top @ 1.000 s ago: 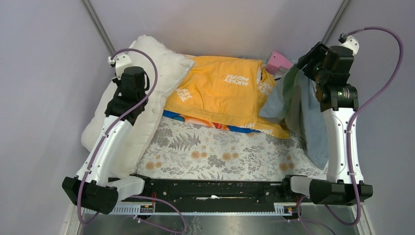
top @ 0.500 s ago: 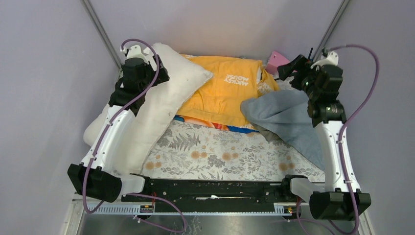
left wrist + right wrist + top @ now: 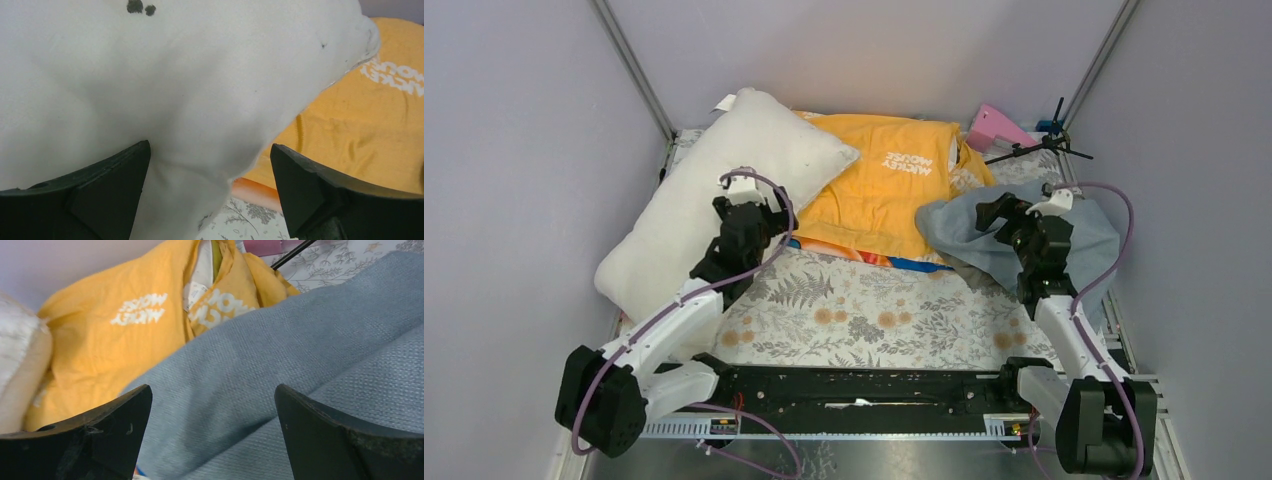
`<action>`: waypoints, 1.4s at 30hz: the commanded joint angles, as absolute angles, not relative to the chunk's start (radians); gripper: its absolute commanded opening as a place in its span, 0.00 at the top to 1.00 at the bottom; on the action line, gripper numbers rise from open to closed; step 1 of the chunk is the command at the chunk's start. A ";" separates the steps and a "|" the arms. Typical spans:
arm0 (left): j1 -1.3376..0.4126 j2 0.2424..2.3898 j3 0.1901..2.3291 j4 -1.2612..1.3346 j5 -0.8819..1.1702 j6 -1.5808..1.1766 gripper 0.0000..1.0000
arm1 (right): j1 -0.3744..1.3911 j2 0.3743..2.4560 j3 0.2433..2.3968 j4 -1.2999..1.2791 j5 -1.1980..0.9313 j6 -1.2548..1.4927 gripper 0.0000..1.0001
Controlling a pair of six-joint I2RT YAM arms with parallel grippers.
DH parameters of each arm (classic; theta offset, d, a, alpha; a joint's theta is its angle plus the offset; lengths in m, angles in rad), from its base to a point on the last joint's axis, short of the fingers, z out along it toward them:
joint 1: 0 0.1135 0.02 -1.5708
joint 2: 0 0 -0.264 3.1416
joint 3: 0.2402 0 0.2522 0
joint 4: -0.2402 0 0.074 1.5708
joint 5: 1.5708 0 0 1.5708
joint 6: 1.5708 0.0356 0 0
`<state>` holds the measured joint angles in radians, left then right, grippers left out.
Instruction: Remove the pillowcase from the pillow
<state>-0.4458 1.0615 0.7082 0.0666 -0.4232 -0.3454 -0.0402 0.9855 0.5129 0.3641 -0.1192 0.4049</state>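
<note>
The white pillow [image 3: 694,200] lies bare and slanted along the left side, its top corner resting on the orange case. My left gripper [image 3: 769,212] hovers at its right edge, open, and nothing is pinched. In the left wrist view the pillow [image 3: 190,85] fills the space ahead of the left gripper [image 3: 210,195]. The grey-blue pillowcase [image 3: 969,235] lies crumpled in a heap at the right, apart from the pillow. My right gripper [image 3: 996,215] stands open just over it. The pillowcase [image 3: 300,355] spreads beneath the right gripper [image 3: 212,435].
An orange-covered pillow with white lettering [image 3: 884,175] lies at the back centre, with a strip of bright blue fabric [image 3: 924,263] under its near edge. A pink object [image 3: 994,125] and a black stand [image 3: 1044,145] sit at the back right. A floral sheet [image 3: 864,310] covers the table.
Both arms came down from raised positions and both grippers opened. The pillow was let go and lies at the left; the pillowcase dropped into a heap at the right.
</note>
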 commanded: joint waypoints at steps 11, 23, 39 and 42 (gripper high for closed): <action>-0.279 1.204 0.376 0.713 -0.484 -0.163 0.01 | -0.035 1.140 0.160 1.022 0.045 0.100 0.00; -0.187 1.408 0.335 0.921 -0.391 -0.054 0.05 | -0.033 1.496 0.183 1.286 0.038 0.039 0.00; -0.094 1.490 0.291 1.089 -0.266 -0.089 0.01 | -0.013 1.545 0.243 1.218 0.016 0.006 0.00; -0.070 1.527 0.246 1.210 -0.112 -0.045 0.05 | -0.015 1.546 0.251 1.204 0.026 0.015 0.00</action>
<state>-0.1303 1.4506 0.3035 1.2339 -0.2035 -0.0830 -0.0238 1.5475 0.2420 1.1431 0.0322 0.0338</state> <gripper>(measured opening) 0.977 0.993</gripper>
